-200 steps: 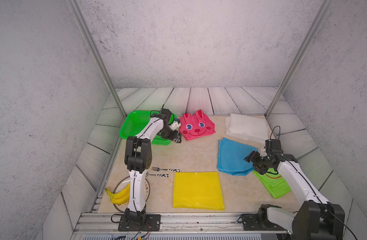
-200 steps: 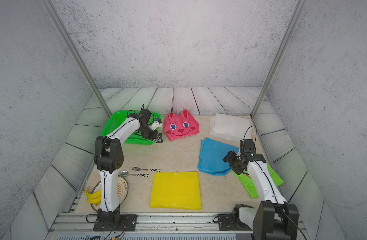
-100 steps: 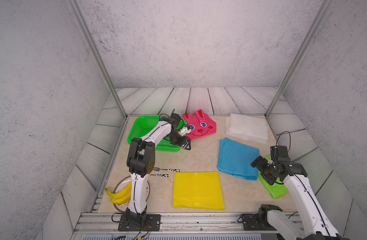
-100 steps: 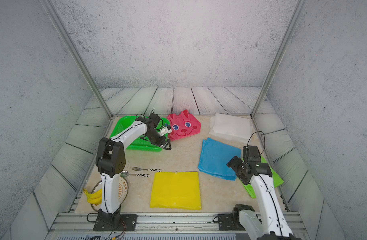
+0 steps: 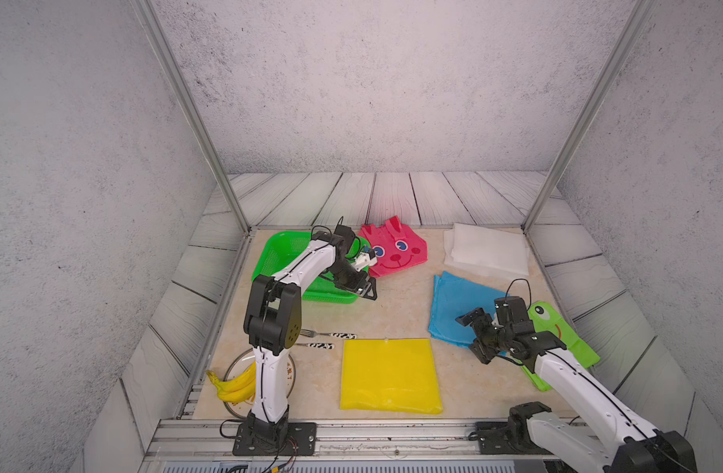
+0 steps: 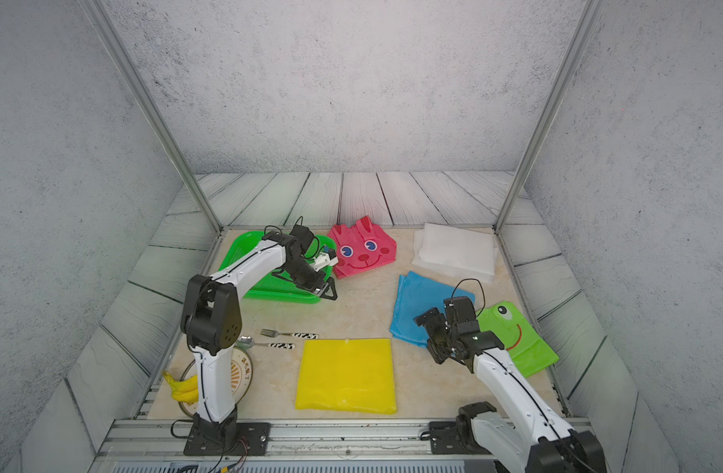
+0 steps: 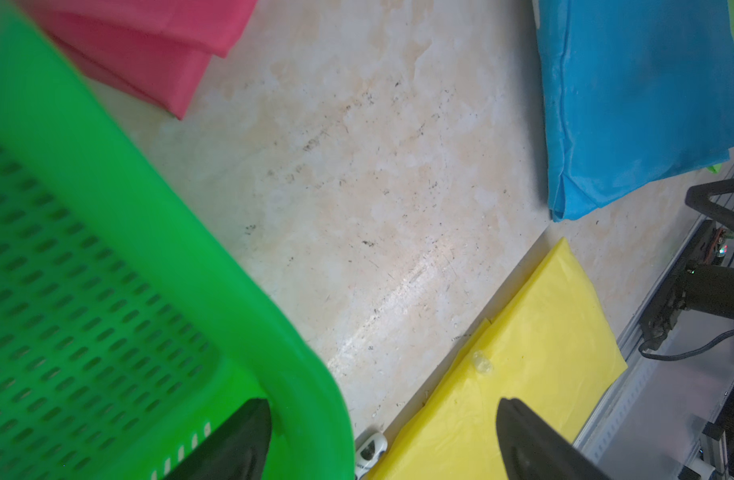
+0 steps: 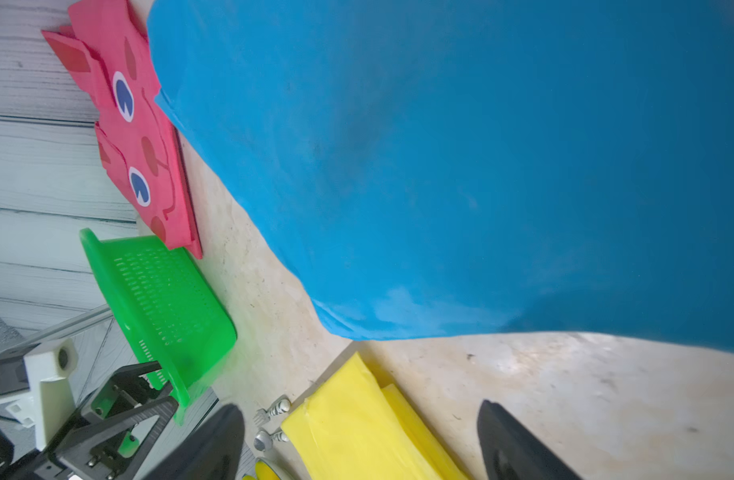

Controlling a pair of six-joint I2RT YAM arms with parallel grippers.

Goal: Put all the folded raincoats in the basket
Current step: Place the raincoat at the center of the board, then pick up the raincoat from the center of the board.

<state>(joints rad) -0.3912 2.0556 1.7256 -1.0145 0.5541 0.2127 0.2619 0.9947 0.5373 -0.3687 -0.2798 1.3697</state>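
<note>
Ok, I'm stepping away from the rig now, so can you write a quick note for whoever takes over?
Left gripper: open, straddling the basket rim at its near corner.
Right gripper: open, empty, above the blue raincoat near edge.
The pink raincoat, white raincoat, yellow raincoat and frog-faced green raincoat also lie folded on the table; none is in the basket.
Left to do: grasp a folded raincoat, carry it over, drop it in.

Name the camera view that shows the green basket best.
The right wrist view: the basket appears nearly whole, mesh sharp. In both top views the left arm crosses it. The left wrist view shows only one blurred corner.
</note>
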